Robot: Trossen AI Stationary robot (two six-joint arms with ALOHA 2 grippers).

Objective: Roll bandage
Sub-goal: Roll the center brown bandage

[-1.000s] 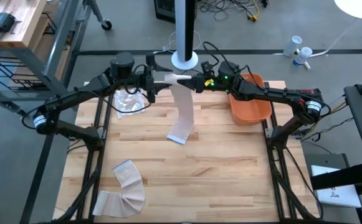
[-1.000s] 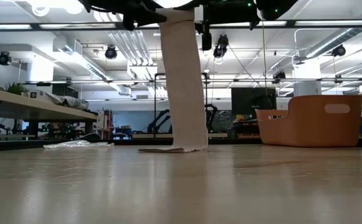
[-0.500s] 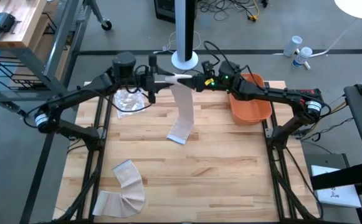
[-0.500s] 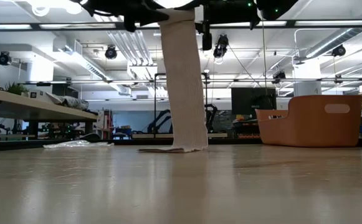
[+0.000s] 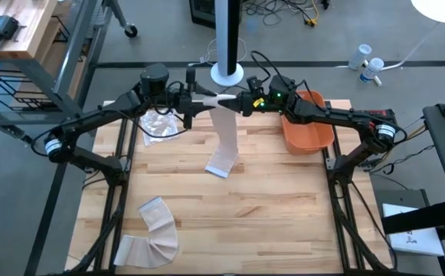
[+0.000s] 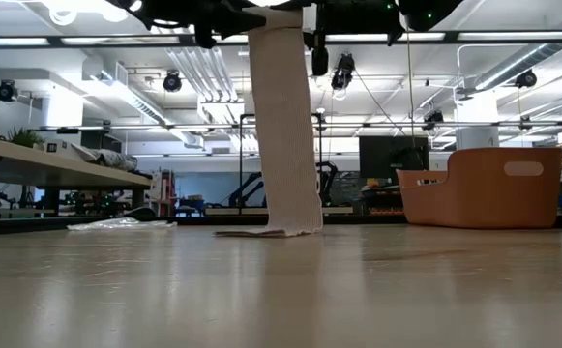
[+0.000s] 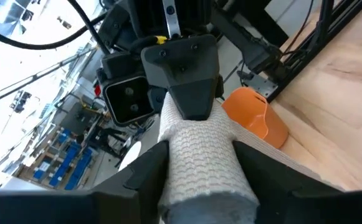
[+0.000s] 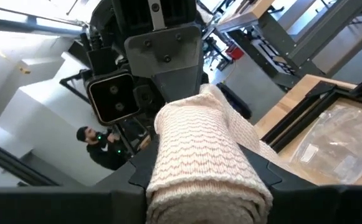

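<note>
Bandage (image 5: 224, 130): white knit strip, upper end rolled and held aloft over the far middle of the wooden table (image 5: 268, 207), the remainder hanging straight down with its tail folded flat on the boards. Left gripper (image 5: 194, 98): clenched on the rolled end from one side. Right gripper (image 5: 237, 100): clenched on the same roll from the opposite side, facing the left. Orange bin (image 5: 308, 123): far right of table. Clear plastic bag (image 5: 158, 125): far left. Second bandage strip (image 5: 155, 230): near left corner, lying loose.
</note>
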